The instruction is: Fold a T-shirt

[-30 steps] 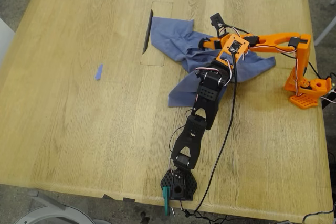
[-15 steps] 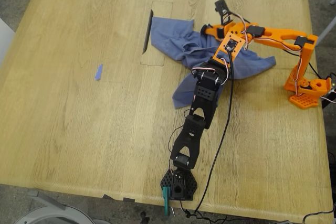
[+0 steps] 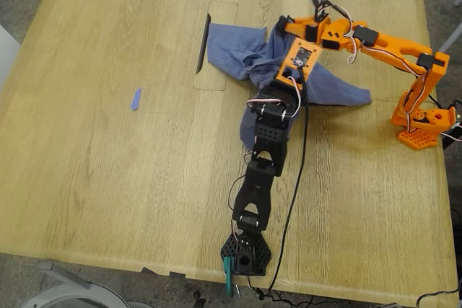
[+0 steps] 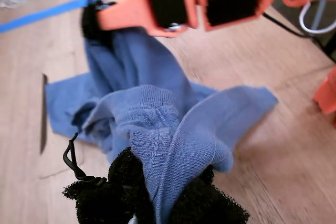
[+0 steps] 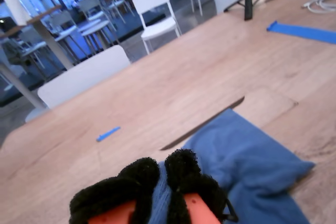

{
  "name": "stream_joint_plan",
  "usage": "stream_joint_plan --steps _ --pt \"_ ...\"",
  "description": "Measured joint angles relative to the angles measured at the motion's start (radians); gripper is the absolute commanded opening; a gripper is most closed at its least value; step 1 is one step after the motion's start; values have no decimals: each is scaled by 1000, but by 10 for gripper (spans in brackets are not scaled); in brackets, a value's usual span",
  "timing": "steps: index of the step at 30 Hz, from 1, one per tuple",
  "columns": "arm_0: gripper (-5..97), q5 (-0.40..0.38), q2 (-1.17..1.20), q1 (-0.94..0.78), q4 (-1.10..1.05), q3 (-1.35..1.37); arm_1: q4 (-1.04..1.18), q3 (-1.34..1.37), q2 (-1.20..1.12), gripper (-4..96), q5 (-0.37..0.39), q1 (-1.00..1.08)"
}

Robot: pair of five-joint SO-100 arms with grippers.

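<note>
Both grippers pinch the T-shirt (image 3: 238, 52), bunched in the upper centre of the exterior view on the table (image 3: 108, 164): my first gripper (image 4: 157, 195) clamps a raised fold, my second gripper (image 5: 160, 174) another.

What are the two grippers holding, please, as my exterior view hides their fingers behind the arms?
Observer: In the first wrist view, my first gripper has its padded fingers shut on a bunched fold of the T-shirt.
Operator: Thank you. And the second one?
Observer: The second wrist view shows my second gripper pinching the same blue cloth.
Operator: Is the collar showing anywhere?
Observer: A ribbed band, perhaps the collar, faces the first wrist camera just beyond the grip.
</note>
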Motion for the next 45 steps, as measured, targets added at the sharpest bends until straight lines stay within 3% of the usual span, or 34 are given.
stream_joint_plan --steps 10,25,45 --pt "0 25 155 -3 0 -15 21 -186 28 1 -12 32" --pt "0 49 265 -35 -126 -34 -63 -215 166 1 -29 5" --pt "-1 67 296 74 -537 -34 -193 -196 399 1 -40 91"
